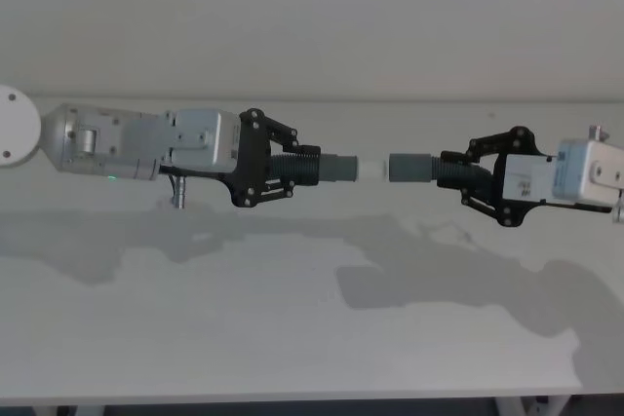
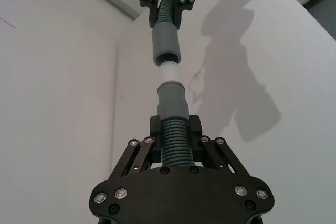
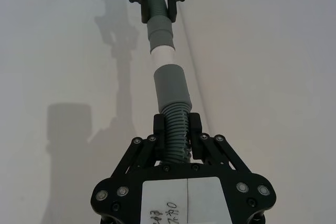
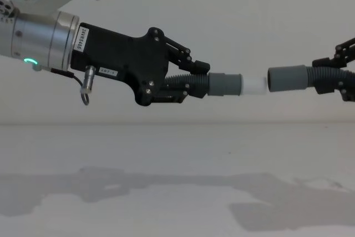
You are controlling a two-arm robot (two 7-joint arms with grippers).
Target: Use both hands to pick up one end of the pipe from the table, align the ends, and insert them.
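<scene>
Both grippers were up in the air over the table (image 1: 312, 338), facing each other, w/ nothing below them but their shadows.

The left gripper (image 1: 286, 169) had its fingers (image 2: 156, 127) closed on the ribbed part of the left pipe (image 1: 314, 169). Beyond the fingertips came the grey cuff (image 1: 341, 170), then the narrower white tip (image 1: 370, 170).

The right gripper (image 1: 458, 170) gripped the right pipe (image 3: 175, 129) the same way, its fingers (image 3: 195, 127) clamped on the ribs just behind the socket (image 1: 410, 167), which stuck out past the fingertips toward the left one.

In the head view a thin gap showed between tip and socket mouth; in the chest view the tip (image 4: 254, 85) and the socket (image 4: 288, 78) were right at each other, and I cannot tell if they touched. In the chest view the socket sat a bit higher than the tip, so the axes looked not fully in line. In the left wrist view the tip (image 2: 169, 72) stood just below the socket rim (image 2: 166, 46), nearly centred.

Free room was wide on all sides; the table's front edge was well apart from both grippers.

The right gripper was cut by the chest view's edge, approx. only finger links (image 4: 339, 73) visible. The ribs between the fingers were partly hidden by the pads on each side.
</scene>
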